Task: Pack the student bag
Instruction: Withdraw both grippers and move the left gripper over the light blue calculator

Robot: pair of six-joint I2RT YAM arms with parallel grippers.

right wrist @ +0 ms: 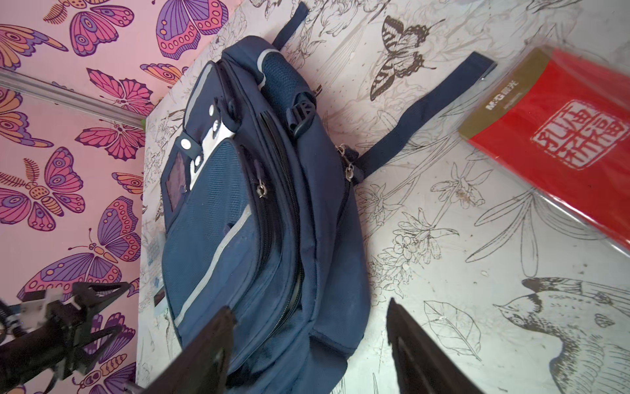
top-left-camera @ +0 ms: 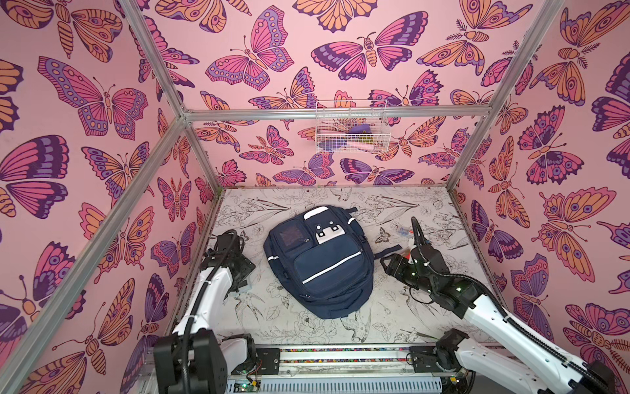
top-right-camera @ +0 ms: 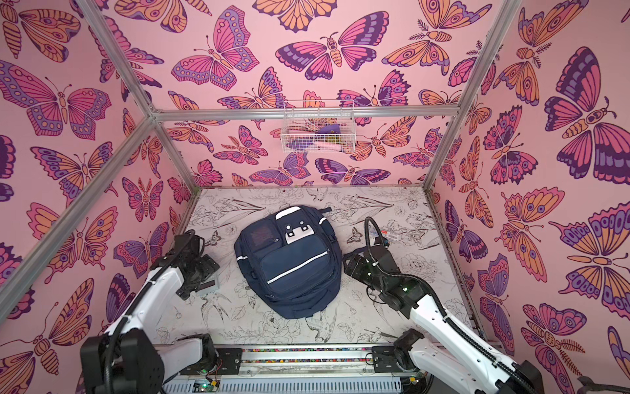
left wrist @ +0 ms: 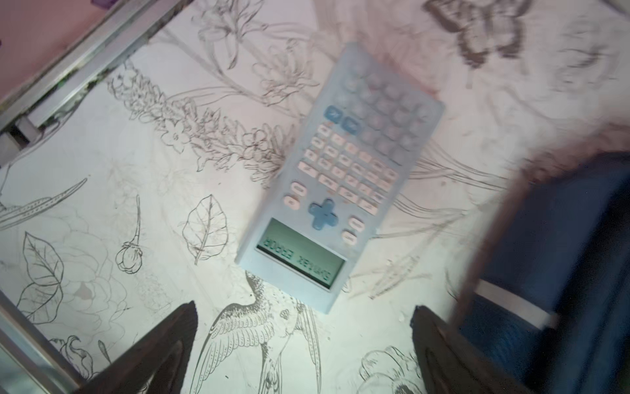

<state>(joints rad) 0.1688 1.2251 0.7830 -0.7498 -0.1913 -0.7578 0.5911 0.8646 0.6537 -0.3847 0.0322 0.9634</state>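
Left end effector (left wrist: 303, 307): two dark fingers (left wrist: 170, 341) spread wide, released, nothing between them. Wrist view blurred toward its edges.

Calculator (left wrist: 341, 177): pale blue, pink and blue keys. Lies flat on the worktop (top-left-camera: 306, 198) just ahead of the left end effector's fingertips, screen end nearest them. Not touching either finger. Screen reads "Syntax ERROR". In a top view only a grey-blue corner (top-right-camera: 208, 286) shows from under the left wrist.

Backpack (top-left-camera: 320, 262): navy, white stripes, white patch with dark dots. Lies on its back on the worktop, front pockets facing up, between the two end effectors. Its side sits just beyond the inner finger of the left end effector, beside the calculator. Both top views agree.

Right end effector (right wrist: 308, 307): fingers apart, released, gripping nothing. It points at the backpack's side from just beside it. The wrist view looks along the bag's side, zip pulls and buckle in sight. One finger overlaps the bag's lower corner in that view; contact cannot be told.

Strap (right wrist: 426, 112): navy, trails from the bag's side across the worktop, ahead of the right end effector.

Red packet (right wrist: 559, 143): clear wrap, gold band, white seal mark. Flat on the worktop off to the outer side of the right end effector, its corner near the strap's free end.

Wire basket (top-left-camera: 351, 128): white, hung on the back wall, well beyond both end effectors. Contents too small to name.
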